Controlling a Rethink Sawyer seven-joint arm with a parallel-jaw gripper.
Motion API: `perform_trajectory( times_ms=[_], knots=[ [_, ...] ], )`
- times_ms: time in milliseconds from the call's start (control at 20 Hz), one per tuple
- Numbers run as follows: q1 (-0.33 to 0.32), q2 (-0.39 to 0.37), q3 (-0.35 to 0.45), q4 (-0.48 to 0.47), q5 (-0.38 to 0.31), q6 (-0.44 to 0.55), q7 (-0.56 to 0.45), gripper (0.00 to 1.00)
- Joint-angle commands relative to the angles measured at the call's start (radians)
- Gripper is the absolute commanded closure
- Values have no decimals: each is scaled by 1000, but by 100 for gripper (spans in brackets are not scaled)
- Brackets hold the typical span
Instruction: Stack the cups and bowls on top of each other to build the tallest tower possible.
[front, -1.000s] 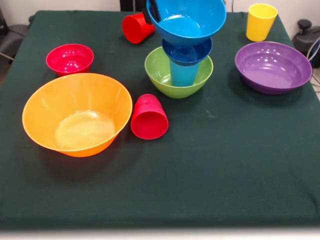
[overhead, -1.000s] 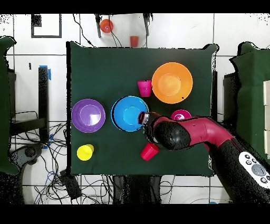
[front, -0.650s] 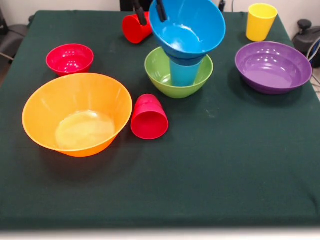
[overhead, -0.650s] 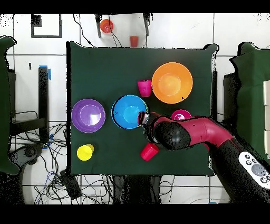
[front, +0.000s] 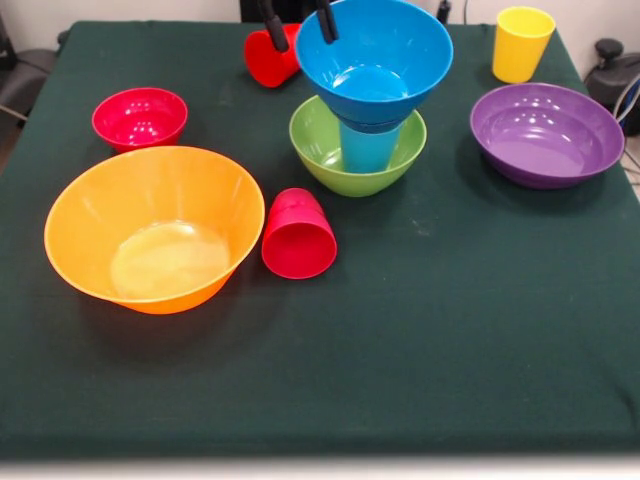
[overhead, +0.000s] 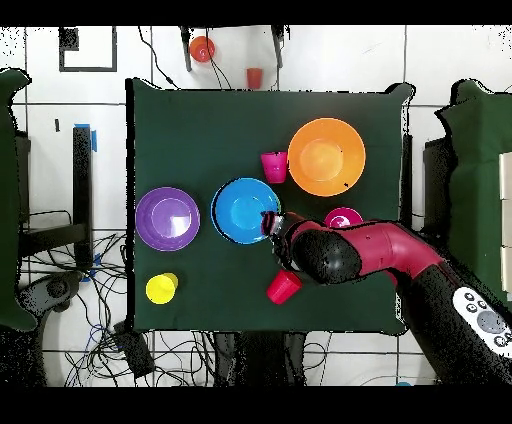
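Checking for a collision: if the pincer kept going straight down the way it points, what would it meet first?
Probably the blue bowl: the pincer stands open astride its rim, one finger inside and one outside. Depth is unclear.

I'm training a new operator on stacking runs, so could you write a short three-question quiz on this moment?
1. True or false: the medium blue plastic bowl sits on top of the tower, above the light blue plastic cup standing in the medium green plastic bowl.
2. Which piece lies on its side beside the huge orange-yellow plastic bowl? A) yellow plastic cup B) red plastic cup C) wide purple plastic bowl
3. Fill in: the pincer straddles the blue bowl's ____.

Key: 1 true; 2 B; 3 rim.
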Motion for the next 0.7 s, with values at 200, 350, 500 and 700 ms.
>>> perform_trajectory(
  times_ms=[200, 350, 500, 700],
  knots=[
    [0, 5, 29, -20, -19, 21, -128, 0],
    [-41, -89, 100, 32, 66, 75, -131, 0],
    [-68, -183, 176, 41, 160, 133, -131, 0],
    [-96, -289, 261, 51, 273, 189, -116, 0]
  ],
)
